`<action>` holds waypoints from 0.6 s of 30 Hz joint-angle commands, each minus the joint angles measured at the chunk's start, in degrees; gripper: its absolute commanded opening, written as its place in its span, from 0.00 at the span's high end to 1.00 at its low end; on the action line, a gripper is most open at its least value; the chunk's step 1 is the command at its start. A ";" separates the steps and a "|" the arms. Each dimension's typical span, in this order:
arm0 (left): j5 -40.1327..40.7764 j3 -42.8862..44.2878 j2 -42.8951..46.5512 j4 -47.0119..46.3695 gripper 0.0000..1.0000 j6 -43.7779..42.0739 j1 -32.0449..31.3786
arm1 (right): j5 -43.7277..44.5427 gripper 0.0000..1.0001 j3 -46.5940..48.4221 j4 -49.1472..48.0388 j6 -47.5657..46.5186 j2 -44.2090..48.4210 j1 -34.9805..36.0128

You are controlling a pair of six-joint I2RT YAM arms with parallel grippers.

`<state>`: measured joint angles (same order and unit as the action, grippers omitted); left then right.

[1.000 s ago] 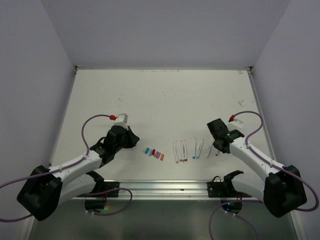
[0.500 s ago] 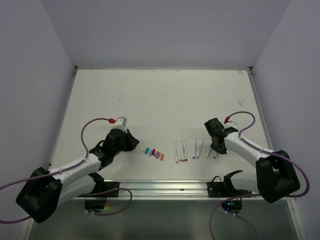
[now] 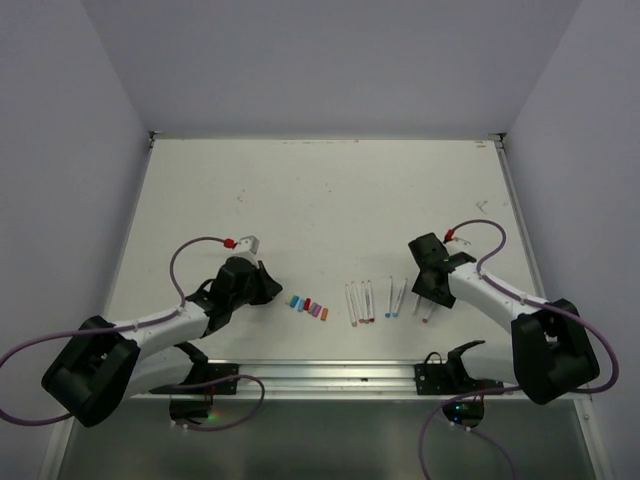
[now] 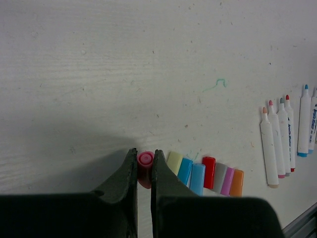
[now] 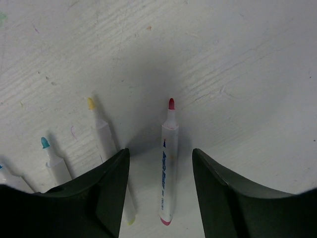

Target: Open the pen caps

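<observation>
My left gripper (image 4: 144, 152) is shut on a pink pen cap (image 4: 145, 160), held end-on just above the table at the left end of a row of caps (image 4: 205, 173): pale yellow, two blue, red, grey, purple, orange. In the top view the left gripper (image 3: 274, 291) sits just left of that row (image 3: 308, 307). My right gripper (image 5: 160, 151) is open, its jaws either side of a white pink-tipped pen (image 5: 168, 168) lying on the table without touching it. A yellow-tipped pen (image 5: 105, 136) lies to its left. In the top view the right gripper (image 3: 429, 298) is over the rightmost pen (image 3: 428, 313).
Uncapped white pens lie in a row near the front edge (image 3: 360, 301), also in the left wrist view (image 4: 280, 141). A metal rail (image 3: 320, 375) runs along the near edge. Grey walls close in the table on three sides.
The right arm has swung its wrist a little left and down over the rightmost pen. The left gripper has edged slightly toward the cap row.
</observation>
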<state>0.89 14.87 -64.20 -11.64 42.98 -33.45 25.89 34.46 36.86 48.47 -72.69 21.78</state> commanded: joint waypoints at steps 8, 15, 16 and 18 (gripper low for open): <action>-4.31 -2.39 0.30 -3.75 0.96 1.40 0.05 | 0.48 0.34 1.75 -0.57 -1.97 4.83 -0.07; -4.40 -4.15 3.03 -2.34 0.78 2.63 0.05 | 0.39 0.33 3.25 0.67 -3.03 7.82 -0.16; -4.31 -4.24 3.12 -2.34 0.76 2.72 0.05 | 0.30 0.33 3.33 0.75 -3.12 8.00 -0.16; -4.58 -4.24 2.95 -2.51 0.72 2.81 0.05 | 0.04 0.30 3.34 0.76 -3.38 8.26 -0.16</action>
<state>-2.90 11.31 -61.87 -12.86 45.04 -33.45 25.74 35.66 36.67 46.02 -65.67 21.78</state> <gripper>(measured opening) 0.269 0.690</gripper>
